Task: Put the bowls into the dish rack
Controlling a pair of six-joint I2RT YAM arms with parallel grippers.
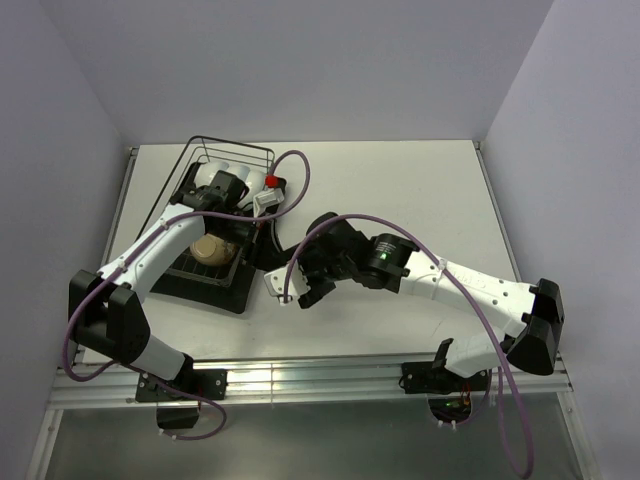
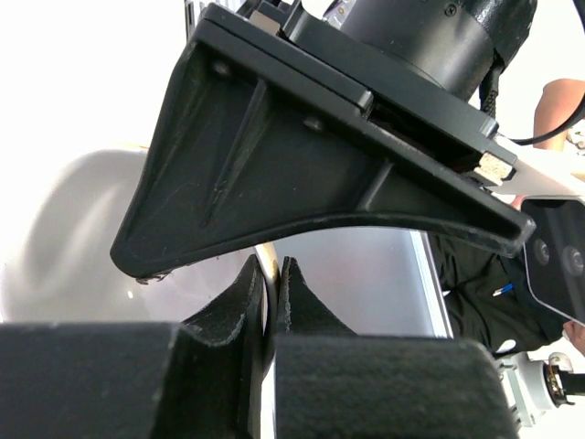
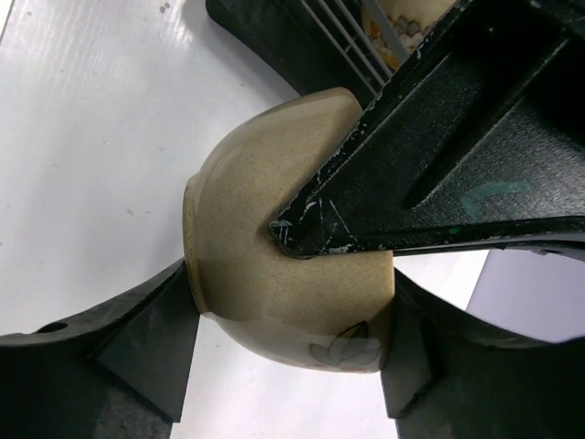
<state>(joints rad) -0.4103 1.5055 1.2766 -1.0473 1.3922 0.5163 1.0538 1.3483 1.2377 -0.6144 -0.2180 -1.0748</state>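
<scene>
My left gripper (image 1: 222,186) is in the air just right of the dish rack (image 1: 236,149), a dark wire basket on a black tray. In the left wrist view the gripper (image 2: 271,266) is shut on the thin rim of a tan bowl (image 2: 73,229). My right gripper (image 1: 292,286) hovers over the table just right of the rack's near corner. In the right wrist view it (image 3: 291,302) is shut across the same tan bowl (image 3: 265,210) with a leaf pattern. Another tan bowl (image 1: 212,248) lies upside down in the rack. White bowls (image 1: 254,178) stand at its far end.
The rack's black tray (image 1: 216,291) sits at the table's left half and also shows in the right wrist view (image 3: 274,46). Purple cables loop over both arms. White walls close the table at the back and sides.
</scene>
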